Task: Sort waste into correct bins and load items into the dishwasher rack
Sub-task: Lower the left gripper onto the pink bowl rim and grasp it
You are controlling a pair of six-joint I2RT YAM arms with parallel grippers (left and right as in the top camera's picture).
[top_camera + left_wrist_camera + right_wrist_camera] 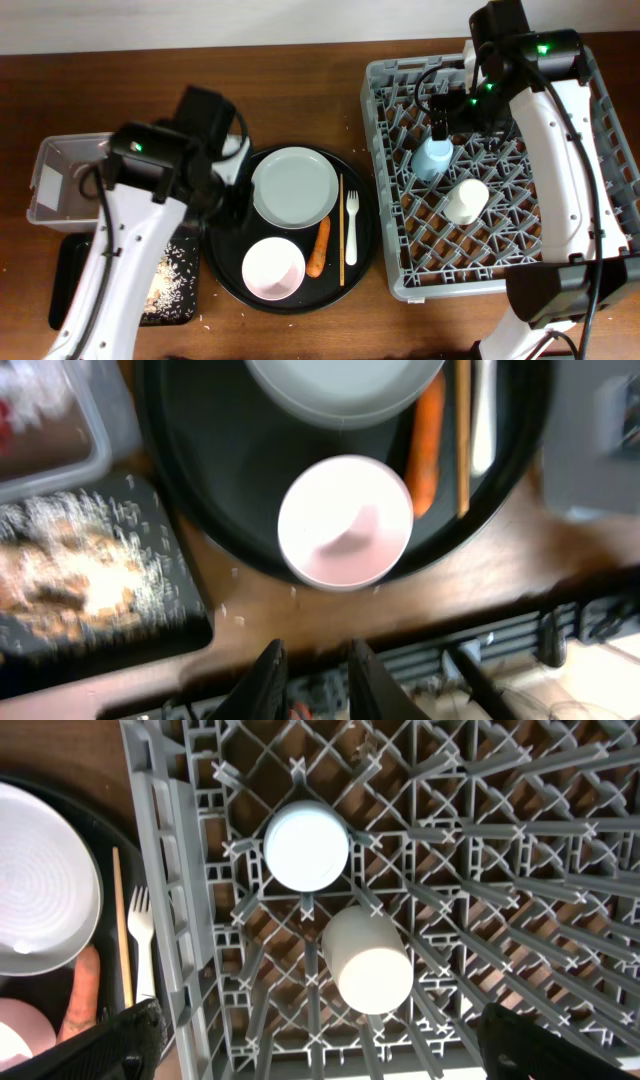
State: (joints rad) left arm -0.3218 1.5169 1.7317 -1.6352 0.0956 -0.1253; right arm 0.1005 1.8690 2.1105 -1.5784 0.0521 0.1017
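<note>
The grey dishwasher rack (400, 262) holds an upside-down light blue cup (432, 158) and a white cup (466, 200) leaning upside down. My right gripper (330, 1050) hangs wide open and empty above them, the white cup (365, 960) between its fingers' lines but well below. On the round black tray (222, 268) lie the plate (294, 187), white bowl (273, 268), carrot (319, 247), chopsticks (341, 230) and fork (351, 228). My left gripper (310, 680) hovers high over the round tray's left side, fingers slightly apart and empty.
A clear tub (65, 175) stands at the far left with something red (12, 415) in it. In front of it a shallow black tray (70, 290) holds rice scraps (170, 280). A few grains lie on the wood near the round tray.
</note>
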